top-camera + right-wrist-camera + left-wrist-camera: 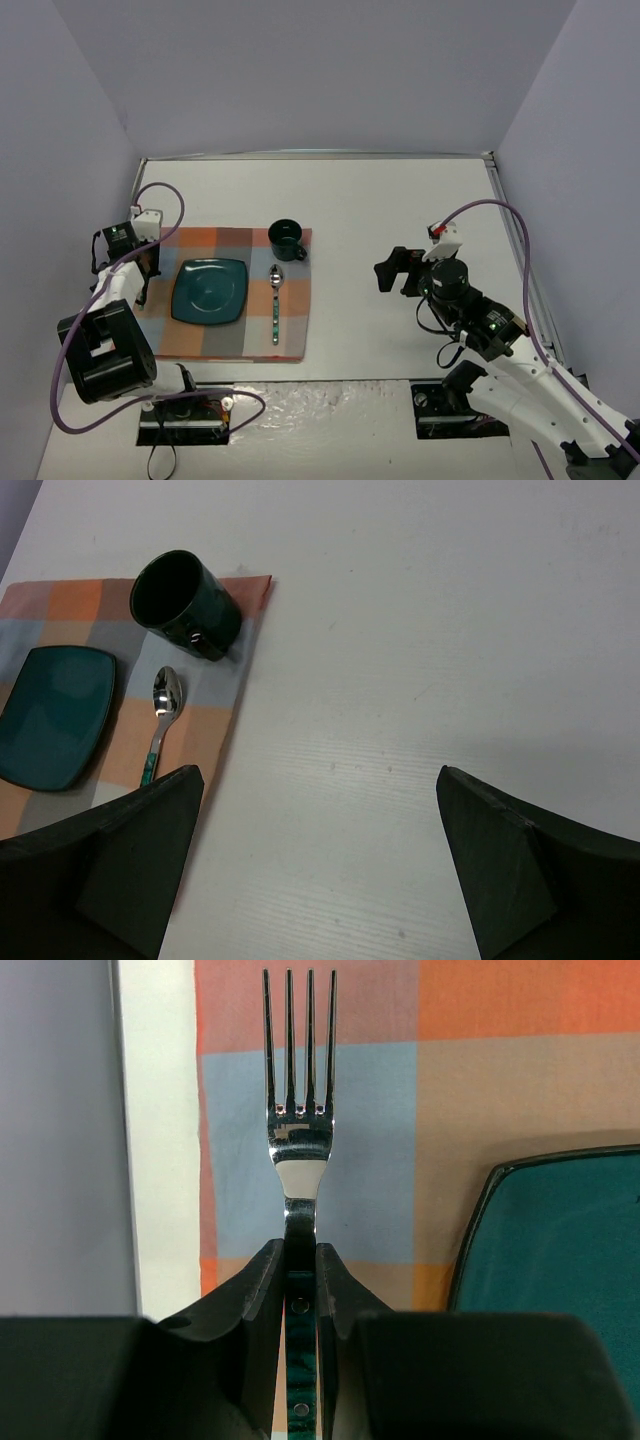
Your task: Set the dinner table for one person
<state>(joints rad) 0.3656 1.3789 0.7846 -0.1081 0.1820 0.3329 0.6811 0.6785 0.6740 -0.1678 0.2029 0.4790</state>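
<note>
My left gripper (300,1260) is shut on the green handle of a steel fork (300,1150). The fork's tines point away over the left strip of the checked placemat (400,1110), just left of the teal square plate (560,1250). In the top view this gripper (150,268) is at the placemat's left edge on the white dinner table (400,200); the fork is hard to make out there. A teal plate (210,290), a dark green mug (286,240) and a spoon (276,300) lie on the placemat (235,335). My right gripper (395,270) is open and empty over bare table (400,630).
The right wrist view shows the mug (185,605), the spoon (160,715) and the plate (55,715) to its left. Grey walls enclose the table on three sides; the left wall (55,1140) is close to the left gripper. Purple cables loop from both arms.
</note>
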